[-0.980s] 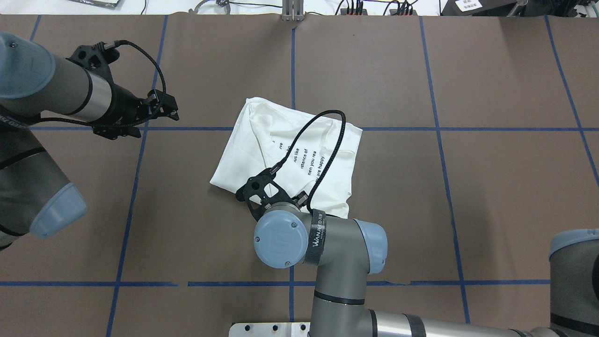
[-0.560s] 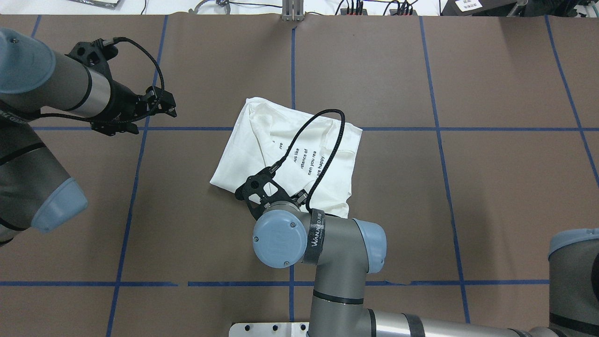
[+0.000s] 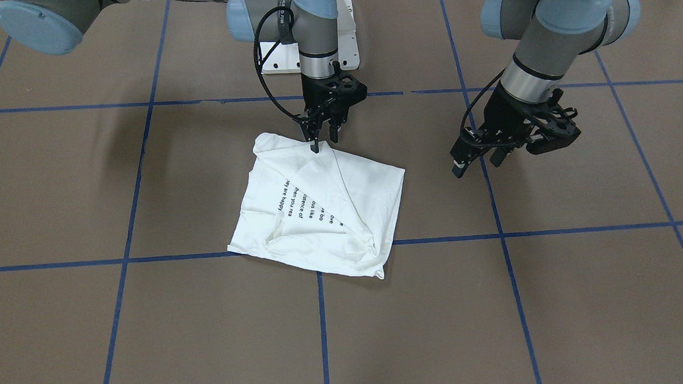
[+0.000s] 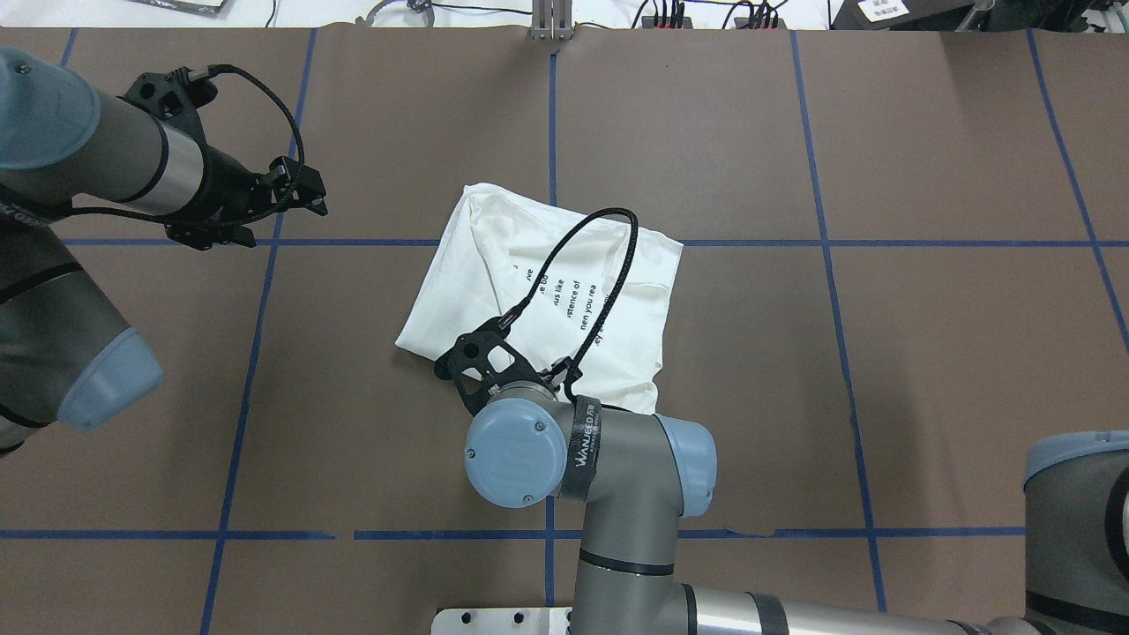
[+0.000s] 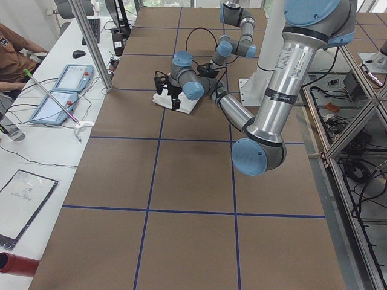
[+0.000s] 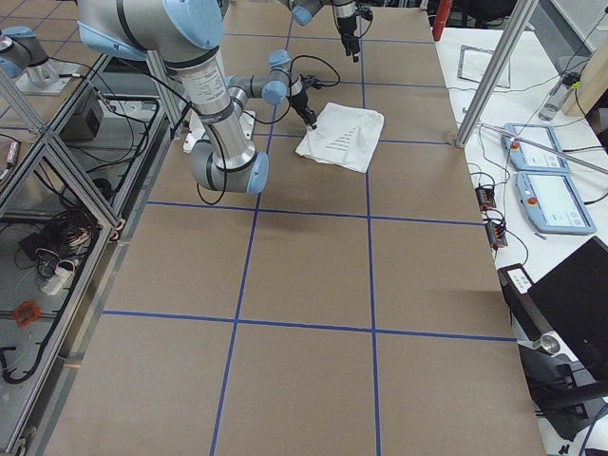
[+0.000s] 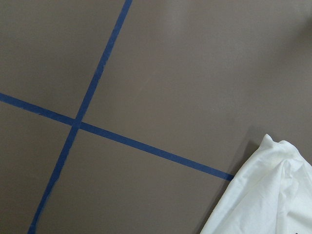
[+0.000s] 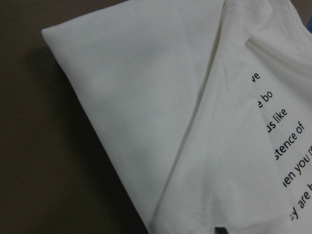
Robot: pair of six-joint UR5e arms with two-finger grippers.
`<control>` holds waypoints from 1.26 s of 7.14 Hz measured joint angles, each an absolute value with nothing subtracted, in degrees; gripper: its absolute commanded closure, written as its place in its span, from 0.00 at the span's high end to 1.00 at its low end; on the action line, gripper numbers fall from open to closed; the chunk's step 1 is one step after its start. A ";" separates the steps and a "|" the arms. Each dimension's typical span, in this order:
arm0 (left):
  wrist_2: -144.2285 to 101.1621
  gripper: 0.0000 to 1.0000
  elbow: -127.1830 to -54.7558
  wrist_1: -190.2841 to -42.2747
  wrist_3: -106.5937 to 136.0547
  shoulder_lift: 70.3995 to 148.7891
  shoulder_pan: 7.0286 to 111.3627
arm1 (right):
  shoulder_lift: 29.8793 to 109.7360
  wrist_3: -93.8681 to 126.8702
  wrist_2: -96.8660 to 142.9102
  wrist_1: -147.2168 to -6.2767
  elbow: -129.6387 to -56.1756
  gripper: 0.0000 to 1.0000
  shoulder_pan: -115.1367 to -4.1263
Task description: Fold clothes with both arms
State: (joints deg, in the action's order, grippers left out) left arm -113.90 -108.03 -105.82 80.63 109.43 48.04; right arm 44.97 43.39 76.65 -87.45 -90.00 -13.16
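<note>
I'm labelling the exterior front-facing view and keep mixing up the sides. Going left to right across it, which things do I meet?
In order: white T-shirt → left gripper. The right gripper overlaps the shirt in this view, so it has no clear place.

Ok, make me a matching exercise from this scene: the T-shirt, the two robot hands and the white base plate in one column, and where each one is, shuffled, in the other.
1. white T-shirt
2. left hand
3. right hand
4. white pedestal base

A. above bare table, off to one side of the shirt
B. flat on the robot's side of the table
C. folded, over a crossing of blue tape lines
D. at the shirt's edge nearest the robot

Pairs: 1-C, 2-A, 3-D, 4-B.
</note>
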 measured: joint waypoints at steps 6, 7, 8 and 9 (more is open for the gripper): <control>-114.02 1.00 -108.02 -105.74 80.68 109.78 48.08 | 44.58 41.12 76.58 -87.38 -89.23 0.00 -13.48; -114.05 1.00 -108.02 -105.73 80.68 109.83 48.11 | 44.61 40.57 76.60 -87.37 -89.59 0.00 -13.89; -114.07 1.00 -108.02 -105.71 80.68 109.94 48.13 | 44.71 39.98 76.80 -87.45 -90.42 0.00 -14.86; -114.08 1.00 -107.99 -105.67 80.68 110.14 48.18 | 44.93 38.91 77.89 -87.65 -91.49 0.00 -16.88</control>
